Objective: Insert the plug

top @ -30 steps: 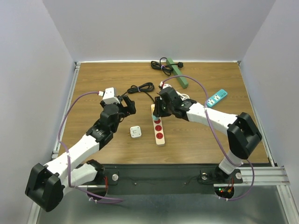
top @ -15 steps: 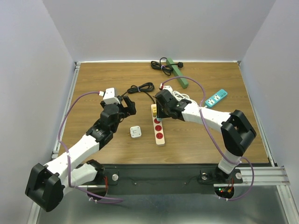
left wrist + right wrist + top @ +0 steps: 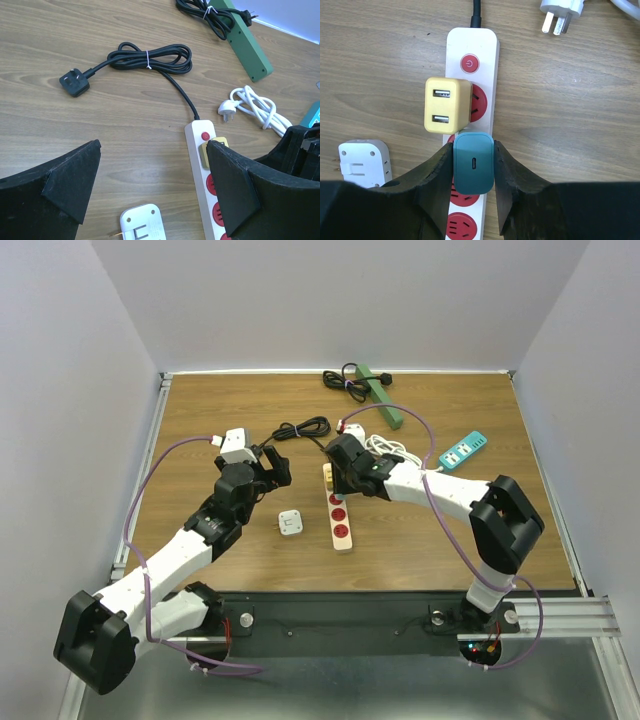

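The left gripper [image 3: 152,150] hangs with its jaws spread wide and nothing between them. A white adapter [image 3: 141,227] lies just below its fingers, and a black cord [image 3: 150,55] is coiled well ahead of it. By that gripper's right finger runs the strip [image 3: 472,45], its switch end pointing away from both arms. The right gripper [image 3: 473,150] is clamped on the teal plug [image 3: 473,170], with 1 finger on each side and the plug's port facing the wrist camera. Directly ahead of those fingers a yellow charger [image 3: 447,105] sits in the strip, its near edge touching the teal plug or just short of it; I cannot tell which. Behind the plug, under the fingers, 2 red sockets [image 3: 465,197] show free. A white plug [image 3: 560,12] lies ahead and to the right, well apart. The step in hand looks like the insertion itself, with the plug held over the socket next to the charger. Its body hides whether the pins have entered. The next move calls for a straight push down with the plug square to the strip and clear of the charger. The strip lies loose, so it may shift under the push.
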Controlling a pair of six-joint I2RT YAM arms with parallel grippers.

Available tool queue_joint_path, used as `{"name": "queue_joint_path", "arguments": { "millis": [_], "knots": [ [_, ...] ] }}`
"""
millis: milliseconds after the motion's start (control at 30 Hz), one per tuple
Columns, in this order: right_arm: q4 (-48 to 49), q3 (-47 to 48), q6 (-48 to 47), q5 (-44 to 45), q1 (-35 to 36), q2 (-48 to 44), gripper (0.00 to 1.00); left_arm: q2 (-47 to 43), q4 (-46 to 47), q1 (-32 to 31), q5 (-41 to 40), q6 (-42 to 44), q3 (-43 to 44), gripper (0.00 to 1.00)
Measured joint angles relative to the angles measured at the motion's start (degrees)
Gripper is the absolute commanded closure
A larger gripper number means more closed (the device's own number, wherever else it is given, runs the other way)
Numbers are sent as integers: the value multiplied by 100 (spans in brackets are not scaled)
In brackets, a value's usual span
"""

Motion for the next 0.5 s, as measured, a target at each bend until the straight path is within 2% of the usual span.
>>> {"name": "queue_joint_path", "arguments": {
  "millis": [500],
  "knots": [
    [-39,136,44,131,208,103,100,-37,-11,0,2,0,0,1]
  ]
}}
